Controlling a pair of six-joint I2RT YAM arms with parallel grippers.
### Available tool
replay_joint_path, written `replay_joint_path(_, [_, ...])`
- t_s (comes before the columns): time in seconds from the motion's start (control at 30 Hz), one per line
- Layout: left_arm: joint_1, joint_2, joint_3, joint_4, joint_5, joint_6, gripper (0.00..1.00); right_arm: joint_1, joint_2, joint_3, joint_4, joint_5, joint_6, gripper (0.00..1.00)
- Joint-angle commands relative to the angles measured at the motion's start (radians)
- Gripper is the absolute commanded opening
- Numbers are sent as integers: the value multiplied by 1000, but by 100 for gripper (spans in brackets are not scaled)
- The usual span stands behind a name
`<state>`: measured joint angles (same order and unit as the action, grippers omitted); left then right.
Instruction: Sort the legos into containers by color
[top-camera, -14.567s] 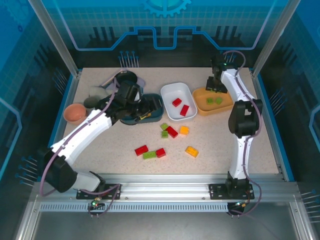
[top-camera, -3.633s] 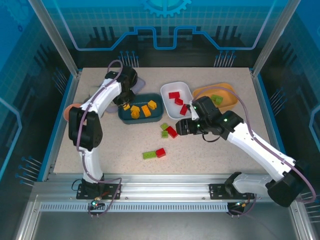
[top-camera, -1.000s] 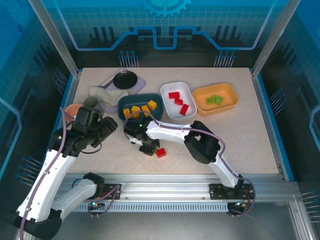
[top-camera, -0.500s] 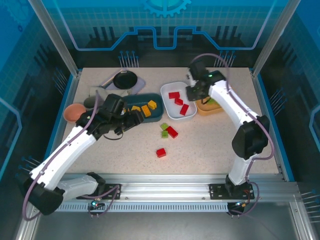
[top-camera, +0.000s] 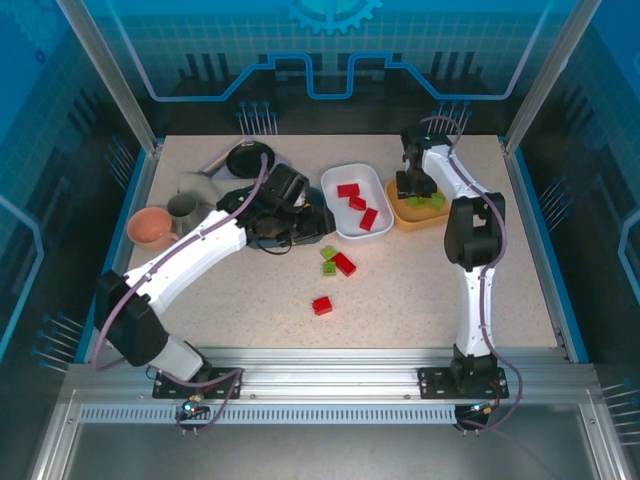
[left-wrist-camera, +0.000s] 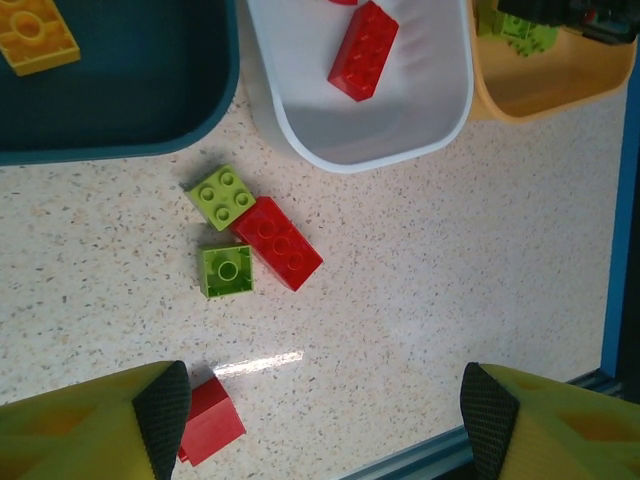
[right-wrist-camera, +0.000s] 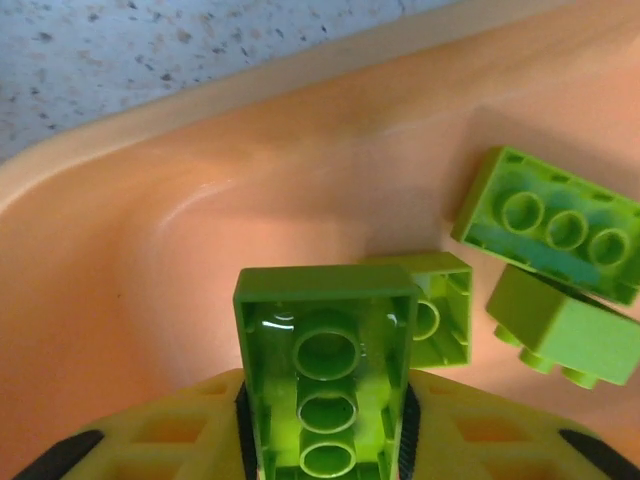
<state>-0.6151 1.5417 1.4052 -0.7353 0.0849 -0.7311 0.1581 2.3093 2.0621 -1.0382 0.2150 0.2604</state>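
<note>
My right gripper (right-wrist-camera: 325, 432) is shut on a light green brick (right-wrist-camera: 326, 372), held low inside the yellow-orange dish (right-wrist-camera: 150, 300), where three more green bricks (right-wrist-camera: 548, 222) lie. In the top view that gripper (top-camera: 415, 186) hangs over the dish (top-camera: 402, 222). My left gripper (left-wrist-camera: 325, 420) is open and holds nothing, hovering above the table. It (top-camera: 304, 217) covers much of the dark teal dish (top-camera: 317, 200), which holds a yellow-orange brick (left-wrist-camera: 36, 36). Three red bricks (top-camera: 358, 203) lie in the white dish (top-camera: 331, 190). On the table lie two green bricks (left-wrist-camera: 222, 196), a red brick (left-wrist-camera: 278, 243) and a second red brick (left-wrist-camera: 212, 430).
A pink cup (top-camera: 150, 226), a grey cup (top-camera: 182, 207) and a small black pan (top-camera: 245, 158) stand at the back left. The table's blue right edge (left-wrist-camera: 618, 200) runs past the yellow-orange dish. Bare table lies in front of the loose bricks.
My left arm has swung right, over the teal dish. My right gripper has moved right from the white dish's edge into the yellow-orange dish with the green brick.
</note>
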Motion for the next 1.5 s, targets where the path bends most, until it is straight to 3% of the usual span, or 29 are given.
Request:
replay_joint_path(0.0, [-25,48,57,-24,30,55,75,0,2,60,-64,-29,6,49])
replay_joint_path(0.17, [-67,127,88,-60,23,82,75,2,-74,31,-51,-42,20,65])
replay_joint_path(0.33, [-99,236,145,-121,8,40,74,23,-249,-67,-1,-40,51,66])
replay_joint_path(0.57, [-128,415,232,-135,97,-187,71,127,-640,-497,183,-46,126,66])
replay_joint_path(0.77, [-168,510,286,-145,45,-353,72,197,-1049,-899,382,-191,175,73])
replay_joint_path(0.87, [-178,545,306,-162,1,-425,72,212,-1185,-989,361,-229,208,76])
replay_joint_path(1.17, [-183,632,335,-151,-99,-556,71,215,-1329,-1058,249,-265,198,76])
replay_joint_path(1.47, [-183,685,354,-142,-147,-591,56,215,-1323,-1052,243,-292,180,76])
